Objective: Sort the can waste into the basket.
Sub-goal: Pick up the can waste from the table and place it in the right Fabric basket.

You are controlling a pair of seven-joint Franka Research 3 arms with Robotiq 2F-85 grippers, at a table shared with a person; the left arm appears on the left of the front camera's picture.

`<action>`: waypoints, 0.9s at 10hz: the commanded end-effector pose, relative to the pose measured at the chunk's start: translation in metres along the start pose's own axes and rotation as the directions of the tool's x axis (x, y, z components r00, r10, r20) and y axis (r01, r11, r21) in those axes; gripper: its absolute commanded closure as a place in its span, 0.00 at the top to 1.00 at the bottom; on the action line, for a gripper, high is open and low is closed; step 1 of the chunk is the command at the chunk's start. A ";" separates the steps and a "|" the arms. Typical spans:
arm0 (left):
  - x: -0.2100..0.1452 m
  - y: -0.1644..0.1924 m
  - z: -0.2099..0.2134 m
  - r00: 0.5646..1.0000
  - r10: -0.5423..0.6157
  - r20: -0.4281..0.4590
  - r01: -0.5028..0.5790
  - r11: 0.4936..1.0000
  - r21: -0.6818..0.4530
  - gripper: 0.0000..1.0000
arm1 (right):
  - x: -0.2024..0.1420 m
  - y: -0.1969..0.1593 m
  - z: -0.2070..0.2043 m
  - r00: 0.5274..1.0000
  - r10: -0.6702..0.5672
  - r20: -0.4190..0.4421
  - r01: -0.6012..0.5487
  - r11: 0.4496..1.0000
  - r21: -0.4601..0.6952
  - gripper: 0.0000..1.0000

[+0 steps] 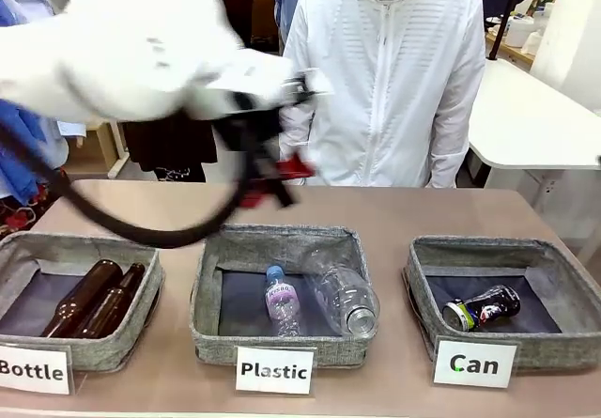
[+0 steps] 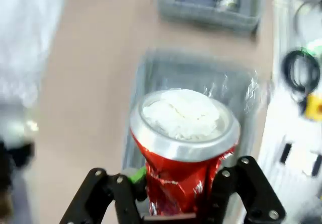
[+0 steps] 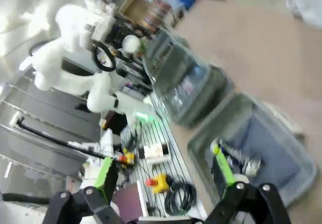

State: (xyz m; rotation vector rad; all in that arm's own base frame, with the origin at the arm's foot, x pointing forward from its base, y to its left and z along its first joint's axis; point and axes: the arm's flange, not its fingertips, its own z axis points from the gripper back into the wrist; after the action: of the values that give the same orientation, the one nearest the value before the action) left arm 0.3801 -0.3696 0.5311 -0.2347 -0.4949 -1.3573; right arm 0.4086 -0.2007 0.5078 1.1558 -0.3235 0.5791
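Observation:
My left gripper [image 1: 269, 170] hangs over the table's far side, behind the middle basket, shut on the crushed red can [image 1: 293, 167]. In the left wrist view the red can [image 2: 183, 148] sits upright between the black fingers of the left gripper [image 2: 176, 191], its silver end toward the camera. The black can [image 1: 481, 307] lies in the basket lettered "Can" [image 1: 423, 296] at the front right; that basket [image 2: 201, 18] is blurred at the top of the left wrist view. My right gripper [image 3: 163, 178] stands open with nothing in it, above and beside the Can basket [image 3: 266, 133].
The "Plastic" basket [image 1: 211, 286] in the middle holds clear bottles, and the "Bottle" basket [image 1: 141, 329] on the left holds two brown bottles. A person in a white jacket [image 1: 394, 89] stands at the far edge. A black cable [image 1: 141, 235] droops from my left arm.

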 end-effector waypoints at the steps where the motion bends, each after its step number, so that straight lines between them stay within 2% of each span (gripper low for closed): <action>1: 0.080 0.008 -0.061 0.980 -0.159 0.117 0.166 0.985 -0.045 0.00 | -0.042 0.013 0.035 0.998 -0.042 -0.050 0.037 0.994 -0.105 1.00; 2: 0.124 -0.006 -0.096 0.973 -0.172 0.156 0.185 0.980 -0.071 0.00 | -0.071 0.017 0.048 0.994 -0.075 -0.080 0.055 0.972 -0.228 1.00; 3: 0.164 -0.013 -0.129 0.969 -0.196 0.152 0.209 0.975 -0.076 0.00 | -0.096 0.023 0.054 0.992 -0.091 -0.083 0.062 0.950 -0.307 1.00; 4: 0.196 -0.022 -0.164 0.964 -0.216 0.154 0.238 0.962 -0.137 0.00 | -0.119 0.030 0.060 0.996 -0.052 -0.069 0.027 0.944 -0.329 1.00; 5: 0.215 -0.038 -0.195 0.968 -0.215 0.129 0.234 0.960 -0.155 0.00 | -0.137 0.031 0.069 1.000 -0.004 -0.013 0.000 0.934 -0.357 1.00; 6: 0.223 -0.051 -0.218 0.963 -0.248 0.110 0.263 0.952 -0.159 0.00 | -0.104 0.028 0.077 0.993 -0.090 -0.078 0.064 0.958 -0.281 1.00; 7: 0.227 -0.058 -0.234 0.960 -0.270 0.071 0.279 0.939 -0.199 0.00 | -0.104 0.028 0.077 0.993 -0.090 -0.078 0.064 0.958 -0.281 1.00; 9: 0.227 -0.055 -0.243 0.963 -0.268 0.035 0.270 0.946 -0.179 0.02 | -0.104 0.028 0.077 0.993 -0.090 -0.078 0.064 0.958 -0.281 1.00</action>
State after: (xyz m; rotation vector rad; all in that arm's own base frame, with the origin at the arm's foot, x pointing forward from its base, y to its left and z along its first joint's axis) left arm 0.3904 -0.6768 0.4002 -0.3773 -0.4208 -1.6916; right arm 0.3086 -0.2896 0.4961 0.8511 -0.2830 0.5174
